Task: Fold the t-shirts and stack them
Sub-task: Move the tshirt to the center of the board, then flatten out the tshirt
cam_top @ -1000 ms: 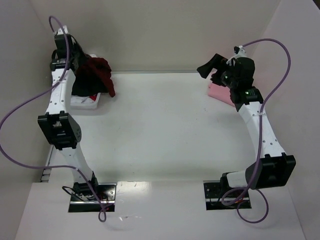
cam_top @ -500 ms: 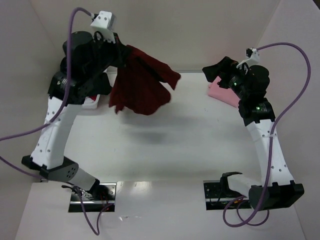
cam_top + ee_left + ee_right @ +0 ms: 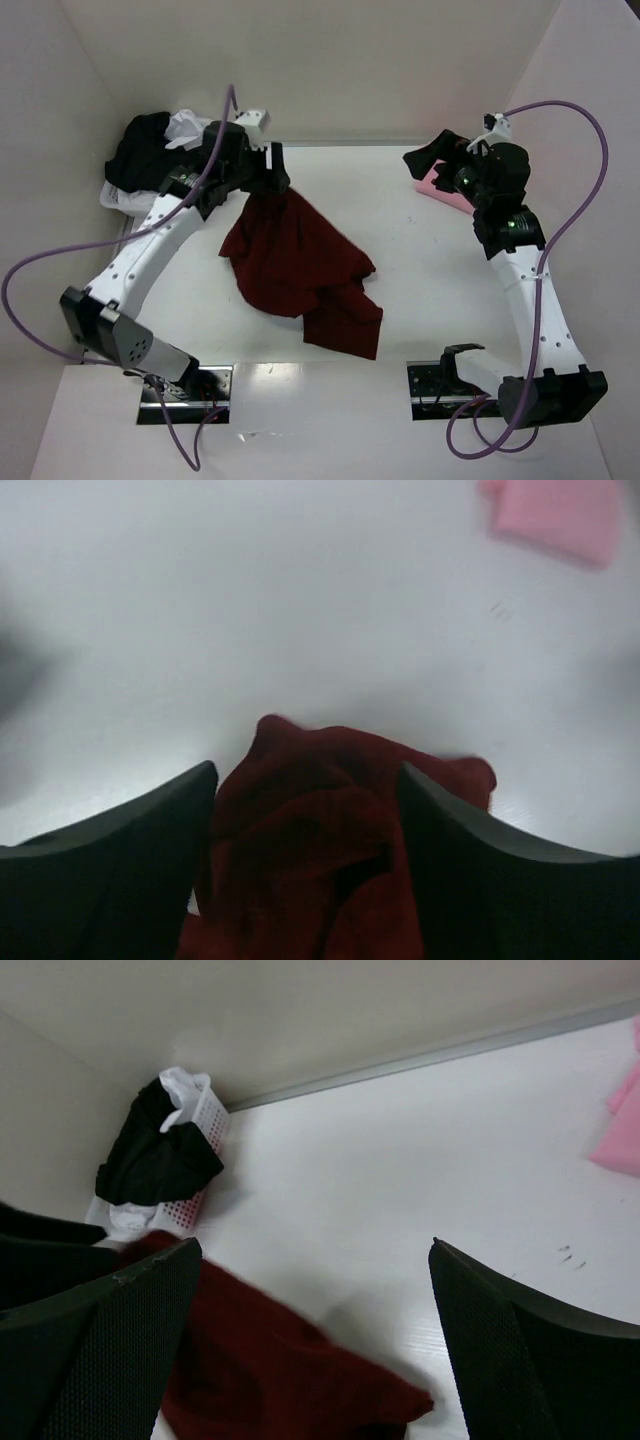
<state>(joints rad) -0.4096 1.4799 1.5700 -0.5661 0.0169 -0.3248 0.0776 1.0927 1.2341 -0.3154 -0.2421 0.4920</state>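
Now | spreading: dark maroon cloth t-shirt (image 3: 300,265) is coming down over white table (image 3: 420,250) | left pincer (image 3: 305,775), right pincer (image 3: 312,1245) held apart | next: flattening needed.

Maroon shirt (image 3: 300,265) is coming down centre-left, blocking my low passes. Bare table (image 3: 440,290) centre-right: free lane for me. Bin (image 3: 112,196) crowds upper left corner; pink shirt (image 3: 447,195) upper right.

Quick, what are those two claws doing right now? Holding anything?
Left gripper: open, maroon t-shirt coming down from between its fingers, not pinched.
Right gripper: open, holding nothing.
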